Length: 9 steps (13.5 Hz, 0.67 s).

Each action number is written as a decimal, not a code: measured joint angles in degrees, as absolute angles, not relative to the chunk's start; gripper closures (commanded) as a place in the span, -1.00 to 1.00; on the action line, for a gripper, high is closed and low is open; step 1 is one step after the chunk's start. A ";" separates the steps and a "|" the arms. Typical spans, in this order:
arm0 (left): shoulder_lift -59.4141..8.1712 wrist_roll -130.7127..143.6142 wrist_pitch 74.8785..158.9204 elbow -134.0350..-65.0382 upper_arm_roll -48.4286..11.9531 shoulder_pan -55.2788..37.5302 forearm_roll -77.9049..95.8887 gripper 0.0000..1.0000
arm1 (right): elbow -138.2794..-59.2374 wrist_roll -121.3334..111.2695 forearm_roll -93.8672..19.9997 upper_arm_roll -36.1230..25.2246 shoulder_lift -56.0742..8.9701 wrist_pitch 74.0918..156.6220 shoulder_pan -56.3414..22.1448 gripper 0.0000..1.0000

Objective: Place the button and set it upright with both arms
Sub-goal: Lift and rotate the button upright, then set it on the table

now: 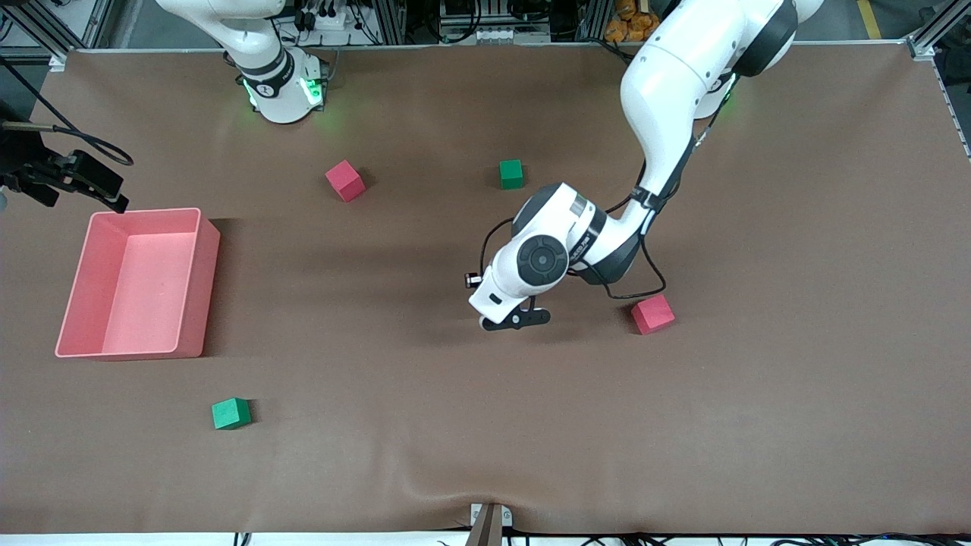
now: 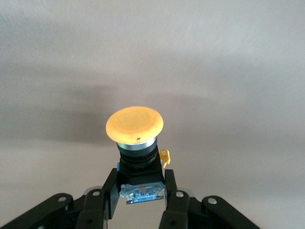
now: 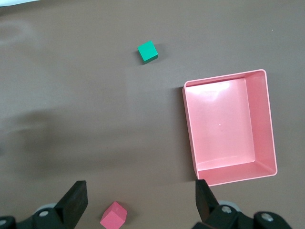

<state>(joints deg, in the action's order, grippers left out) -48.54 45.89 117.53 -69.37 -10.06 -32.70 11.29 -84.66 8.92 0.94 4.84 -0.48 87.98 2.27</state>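
Observation:
The button has a round orange cap on a black body with a clear blue base. My left gripper is shut on that body, with the cap pointing away from the fingers over bare brown table. In the front view the left gripper hangs low over the middle of the table, and the hand hides the button. My right gripper is open and empty, high above a red cube. It is at the left edge of the front view.
A pink bin stands at the right arm's end of the table and also shows in the right wrist view. Red cubes and green cubes lie scattered.

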 measured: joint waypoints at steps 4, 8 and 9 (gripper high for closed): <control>-48.09 57.81 124.84 -69.42 -10.04 -34.63 1.36 1.00 | -84.66 8.90 0.95 4.84 -0.52 87.83 2.27 -1.00; -48.18 74.29 128.13 -69.84 -10.01 -39.54 -16.54 1.00 | -84.66 8.90 0.97 4.82 -0.54 87.82 2.27 -1.00; -48.29 79.30 128.41 -70.10 -9.96 -40.78 -22.22 1.00 | -84.66 8.90 0.97 4.82 -0.54 87.82 2.27 -1.00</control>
